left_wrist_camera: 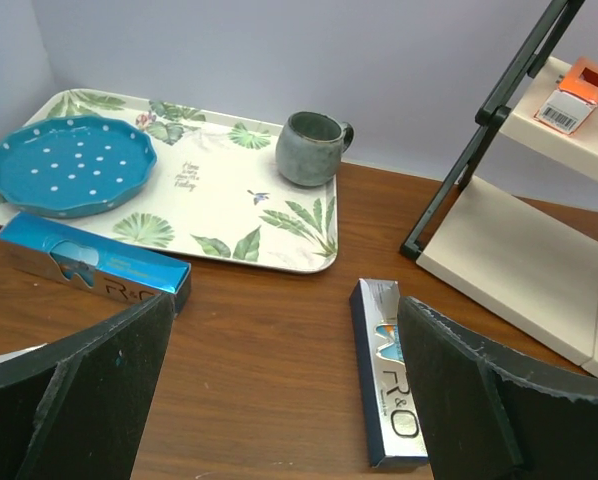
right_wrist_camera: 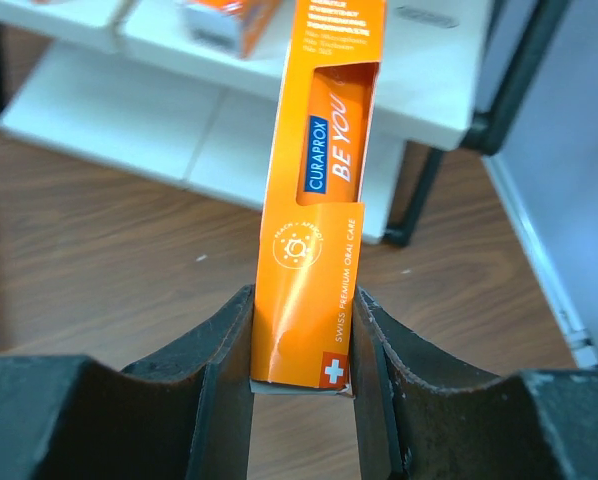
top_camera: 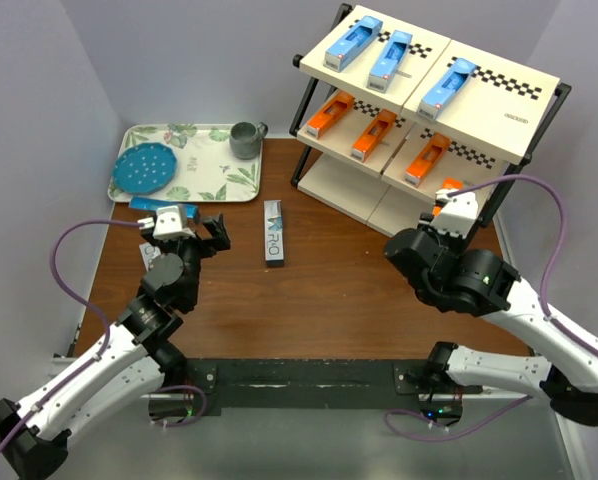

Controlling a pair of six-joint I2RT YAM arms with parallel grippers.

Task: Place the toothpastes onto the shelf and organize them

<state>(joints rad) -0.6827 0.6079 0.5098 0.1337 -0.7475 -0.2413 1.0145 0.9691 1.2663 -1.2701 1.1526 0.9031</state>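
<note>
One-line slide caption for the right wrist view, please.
Right gripper shut on an orange toothpaste box, held up in front of the shelf.

The shelf (top_camera: 489, 115) carries 3 top-tier toothpastes (top_camera: 389, 58) and 3 middle-tier toothpastes (top_camera: 372, 135). Left of the shelf, a tray (top_camera: 184, 197) holds a plate (top_camera: 146, 168) and a mug (top_camera: 245, 140). Left of the shelf's front, a lone toothpaste (top_camera: 274, 233) lies on the table (top_camera: 349, 290); another toothpaste (top_camera: 154, 204) lies farther left.
</note>
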